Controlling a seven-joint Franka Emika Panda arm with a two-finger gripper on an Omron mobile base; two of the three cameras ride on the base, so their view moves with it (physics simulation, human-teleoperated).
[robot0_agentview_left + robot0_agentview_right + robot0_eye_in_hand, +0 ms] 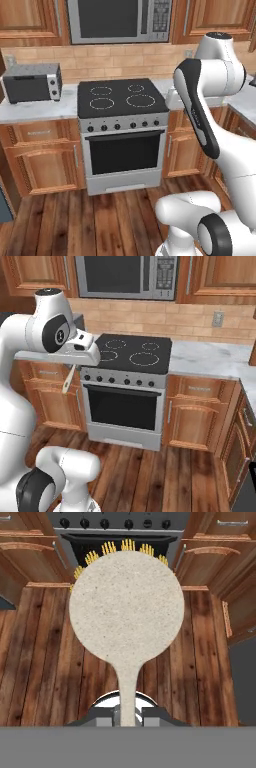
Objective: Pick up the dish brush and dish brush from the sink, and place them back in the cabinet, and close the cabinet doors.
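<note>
My gripper (pixel 128 715) is shut on the thin handle of a dish brush (pixel 125 607). The brush's round, speckled tan head faces the hand camera, and yellow bristles poke out behind its upper rim. From the right base view the brush (pixel 66 384) hangs as a small tan stick under the gripper (pixel 73 367), in front of the stove's left corner and well above the floor. The sink is out of view.
A black-topped stove (pixel 121 97) with an oven below stands straight ahead, with a microwave (pixel 120 20) above it. Reddish-brown wall cabinet doors (pixel 220 17) with vertical silver handles flank the microwave, shut. A toaster oven (pixel 32 82) sits on the left counter. Wooden floor (pixel 100 220) lies below.
</note>
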